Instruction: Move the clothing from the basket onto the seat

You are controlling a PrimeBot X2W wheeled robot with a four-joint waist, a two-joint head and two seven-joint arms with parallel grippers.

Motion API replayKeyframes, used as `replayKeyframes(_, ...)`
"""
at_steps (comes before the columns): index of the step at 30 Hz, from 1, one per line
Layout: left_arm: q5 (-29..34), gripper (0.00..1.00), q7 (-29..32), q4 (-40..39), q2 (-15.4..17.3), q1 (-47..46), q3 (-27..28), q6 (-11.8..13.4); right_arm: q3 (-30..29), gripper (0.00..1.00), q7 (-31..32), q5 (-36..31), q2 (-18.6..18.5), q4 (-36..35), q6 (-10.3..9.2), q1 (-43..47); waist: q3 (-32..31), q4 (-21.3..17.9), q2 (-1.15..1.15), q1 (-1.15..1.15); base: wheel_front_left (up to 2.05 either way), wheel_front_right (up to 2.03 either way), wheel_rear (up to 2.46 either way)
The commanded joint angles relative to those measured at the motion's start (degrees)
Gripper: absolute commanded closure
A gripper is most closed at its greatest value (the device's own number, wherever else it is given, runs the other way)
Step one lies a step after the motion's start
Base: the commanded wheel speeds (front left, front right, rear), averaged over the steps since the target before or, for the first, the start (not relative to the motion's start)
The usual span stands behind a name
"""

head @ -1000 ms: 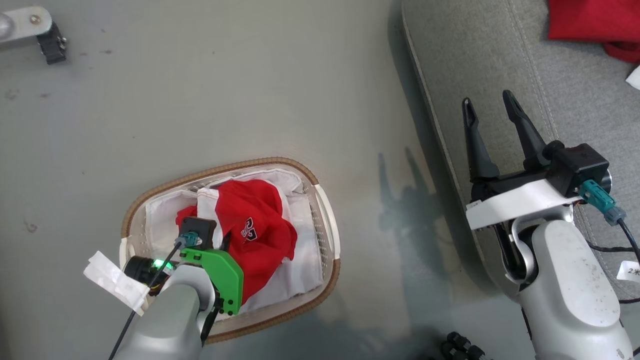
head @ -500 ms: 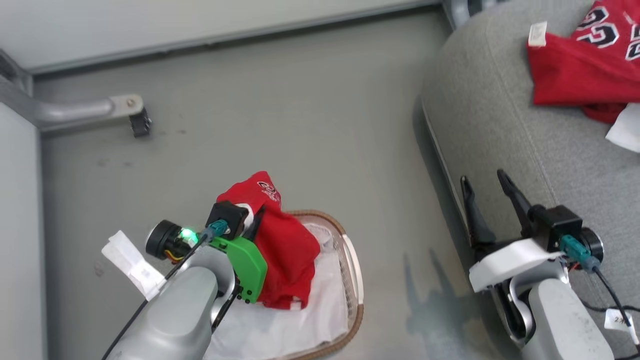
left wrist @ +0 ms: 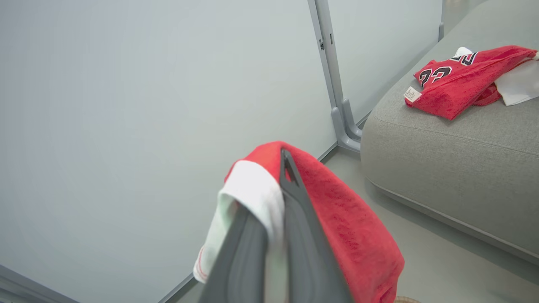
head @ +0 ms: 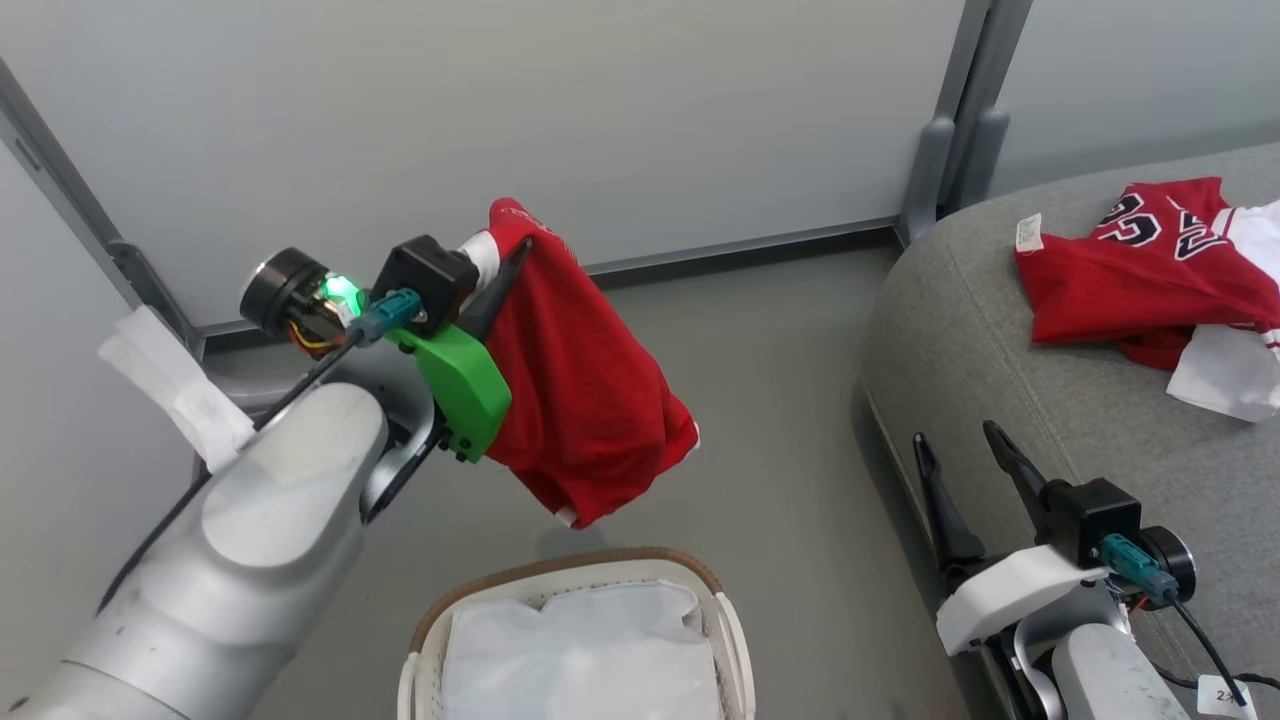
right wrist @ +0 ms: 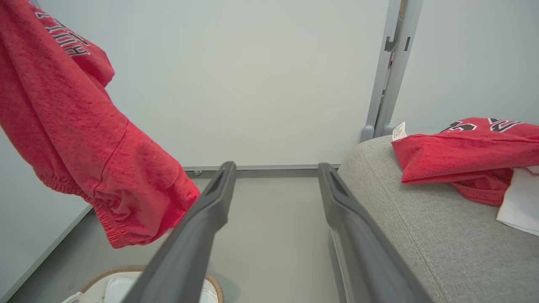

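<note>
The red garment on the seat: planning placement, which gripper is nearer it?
Right. The right gripper hovers open at the edge of the seat; the left gripper, shut on another garment, is farther across the floor.

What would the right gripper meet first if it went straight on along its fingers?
Probably the wall near its base, past free air; the seat lies just beside the right gripper.

Garment [head: 590, 400] above basket [head: 600, 554], second garment [head: 1140, 275] on seat [head: 1000, 330]
</note>
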Motion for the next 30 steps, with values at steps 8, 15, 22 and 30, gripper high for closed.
replayKeyframes(8,1.09,1.0,1.9,-3.32,2.92,-7.89,1.02,0.14,3.86,0.0,-0.11,-0.93,-0.2,0.04,-0.08,-1.47,-3.91,-0.35,0.0,0.01,0.0,0.0,0.0)
replayKeyframes(15,1.33,1.0,2.35,-2.94,1.69,-12.53,-0.21,0.13,10.08,0.0,-0.11,0.78,-0.2,0.8,-0.08,-4.04,-4.53,0.13,0.0,0.01,0.0,0.0,0.0)
replayKeyframes(22,0.71,1.0,2.61,-3.62,-0.11,-14.65,-1.88,0.14,18.1,0.0,-0.11,3.43,-0.19,2.9,-0.08,-7.09,-5.39,1.5,0.0,0.01,0.0,0.0,0.0)
replayKeyframes(30,0.27,1.0,2.11,-5.26,-2.58,-16.64,-3.28,0.14,24.47,0.0,-0.11,5.43,-0.24,6.35,-0.08,-13.05,-5.98,3.24,0.0,0.01,0.0,0.0,0.0)
